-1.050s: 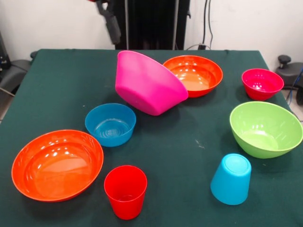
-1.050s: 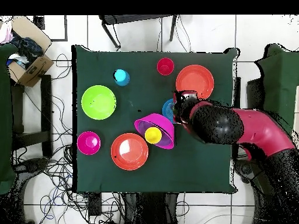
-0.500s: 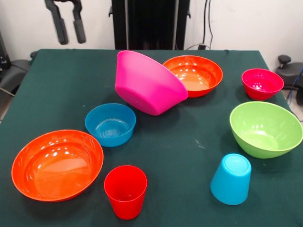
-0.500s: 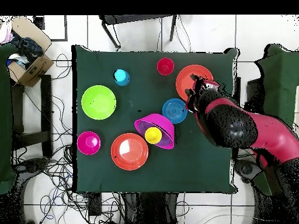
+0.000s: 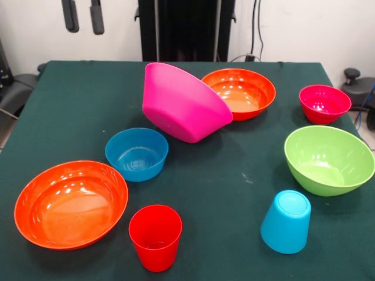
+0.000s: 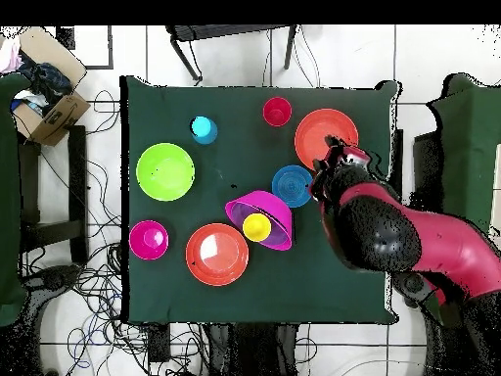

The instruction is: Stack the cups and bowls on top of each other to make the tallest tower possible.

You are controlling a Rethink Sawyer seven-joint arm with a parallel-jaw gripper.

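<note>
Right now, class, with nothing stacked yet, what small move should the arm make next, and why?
Probably move the open gripper right in the front view, still high. It hangs empty, high above the table, and in the overhead view sits roughly over the near orange bowl's edge. The bowl stands upright and wide, close beside the small blue bowl, a likely base.

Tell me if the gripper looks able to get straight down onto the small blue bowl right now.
Probably yes. The gripper hangs high and open, holding nothing, and the small blue bowl sits upright with its mouth uncovered. The tilted magenta bowl is close beside it but seems clear of its rim.
</note>
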